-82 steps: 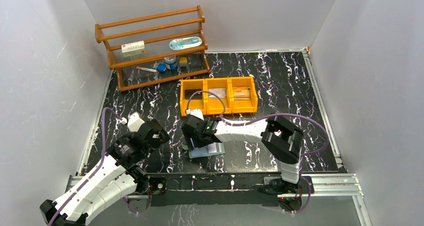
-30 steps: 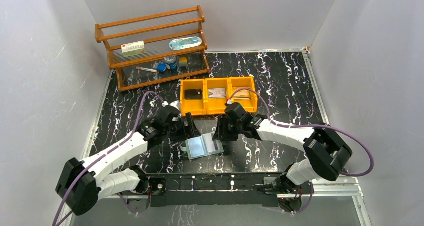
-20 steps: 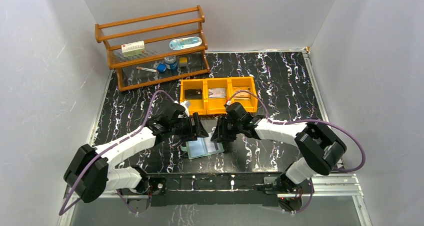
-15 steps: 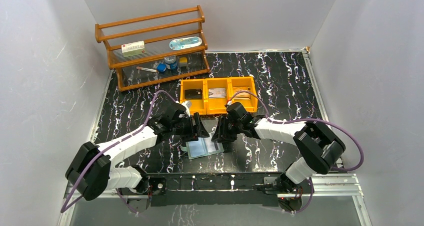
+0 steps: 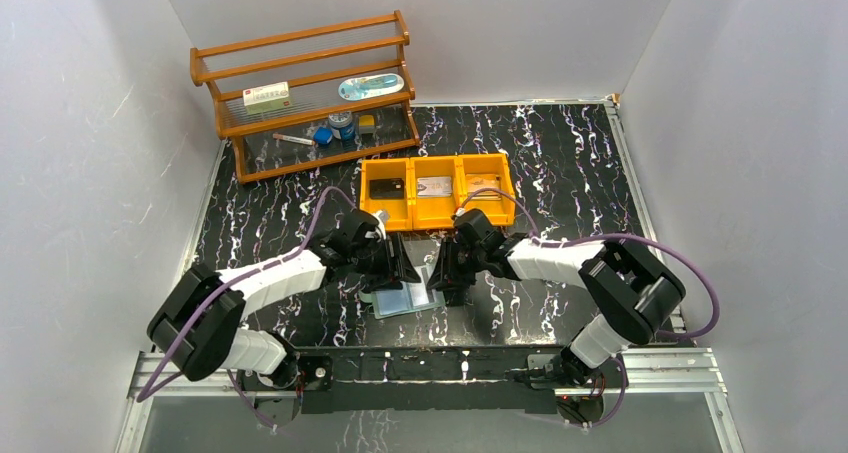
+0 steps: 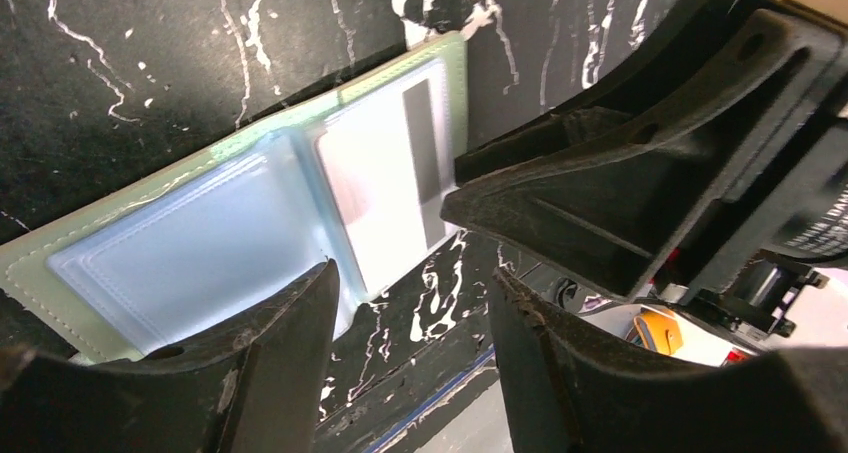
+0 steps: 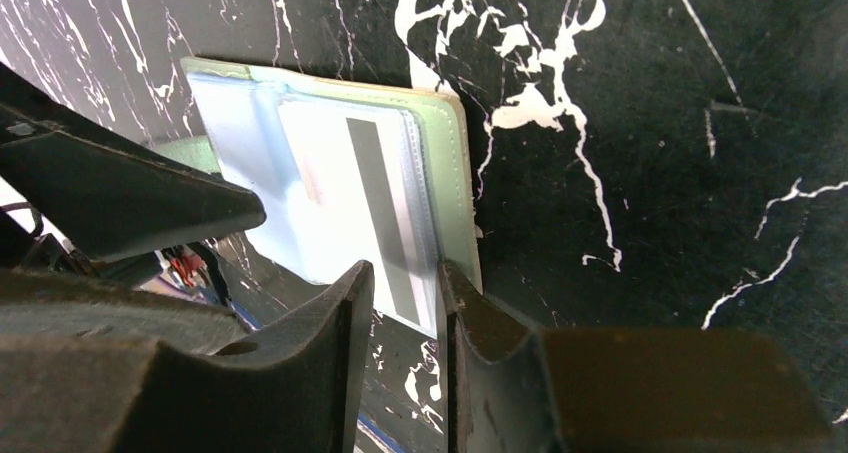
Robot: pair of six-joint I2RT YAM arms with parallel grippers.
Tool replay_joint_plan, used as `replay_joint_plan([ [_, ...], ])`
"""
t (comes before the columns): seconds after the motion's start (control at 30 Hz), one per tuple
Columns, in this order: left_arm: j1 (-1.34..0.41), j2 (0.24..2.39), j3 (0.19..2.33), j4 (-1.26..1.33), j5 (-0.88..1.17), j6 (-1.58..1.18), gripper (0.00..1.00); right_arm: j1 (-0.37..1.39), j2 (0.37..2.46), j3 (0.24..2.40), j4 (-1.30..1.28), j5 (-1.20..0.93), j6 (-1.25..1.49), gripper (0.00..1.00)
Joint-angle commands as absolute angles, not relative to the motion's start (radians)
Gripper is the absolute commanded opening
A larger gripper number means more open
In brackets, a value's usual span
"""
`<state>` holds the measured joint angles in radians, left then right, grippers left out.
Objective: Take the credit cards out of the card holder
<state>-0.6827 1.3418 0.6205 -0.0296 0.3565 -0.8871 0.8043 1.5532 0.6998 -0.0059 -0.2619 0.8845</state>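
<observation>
The card holder (image 5: 403,299) lies open and flat on the black marbled table, near the front edge. It has a pale green border (image 7: 452,148) and bluish clear sleeves (image 6: 200,258). A whitish credit card (image 6: 385,188) with a dark stripe (image 7: 375,198) sits in one sleeve. My left gripper (image 5: 396,270) stands open over the holder's left half, and one finger (image 6: 270,363) overlaps the sleeve's near edge. My right gripper (image 7: 405,273) stands open and narrow, its jaws astride the striped card's near end. In the top view the right gripper (image 5: 449,274) is at the holder's right side.
An orange three-compartment bin (image 5: 437,216) stands just behind both grippers, with a dark item, a silvery card (image 5: 434,185) and a tan card (image 5: 484,187) inside. A wooden shelf rack (image 5: 305,93) with small items is at the back left. The table's front rail runs close below the holder.
The left arm swung in from the left to the holder. The right gripper left the holder's top and settled at its right side. Both grippers' jaws narrowed.
</observation>
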Motion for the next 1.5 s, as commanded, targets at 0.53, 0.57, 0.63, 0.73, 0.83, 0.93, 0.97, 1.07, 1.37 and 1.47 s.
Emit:
replay_joint_plan([
  [0.53,-0.683,1.355,0.453,0.14,0.348,-1.006,0.39,0.801,1.608,0.64,0.126,-0.36,0.94,0.08],
  [0.57,-0.684,1.351,0.451,0.138,0.347,-1.005,0.38,0.801,1.611,0.643,0.125,-0.361,0.939,0.06],
  [0.63,-0.684,1.345,0.448,0.135,0.345,-1.002,0.37,0.801,1.617,0.646,0.118,-0.358,0.939,0.02],
  [0.73,-0.684,1.34,0.44,0.137,0.347,-0.998,0.33,0.801,1.629,0.645,0.102,-0.344,0.945,0.01],
  [0.83,-0.684,1.331,0.431,0.148,0.35,-1.001,0.26,0.801,1.645,0.646,0.09,-0.339,0.951,0.0],
  [0.93,-0.684,1.314,0.418,0.168,0.349,-1.01,0.21,0.801,1.66,0.645,0.084,-0.335,0.955,0.0],
  [0.97,-0.684,1.307,0.414,0.174,0.349,-1.013,0.19,0.801,1.665,0.647,0.081,-0.335,0.957,0.0],
  [1.07,-0.684,1.285,0.407,0.185,0.345,-1.022,0.17,0.801,1.671,0.651,0.067,-0.328,0.96,0.0],
  [1.37,-0.684,1.218,0.381,0.224,0.336,-1.07,0.31,0.801,1.672,0.661,0.055,-0.323,0.96,0.0],
  [1.47,-0.684,1.221,0.372,0.249,0.343,-1.085,0.26,0.801,1.675,0.66,0.055,-0.325,0.961,0.0],
])
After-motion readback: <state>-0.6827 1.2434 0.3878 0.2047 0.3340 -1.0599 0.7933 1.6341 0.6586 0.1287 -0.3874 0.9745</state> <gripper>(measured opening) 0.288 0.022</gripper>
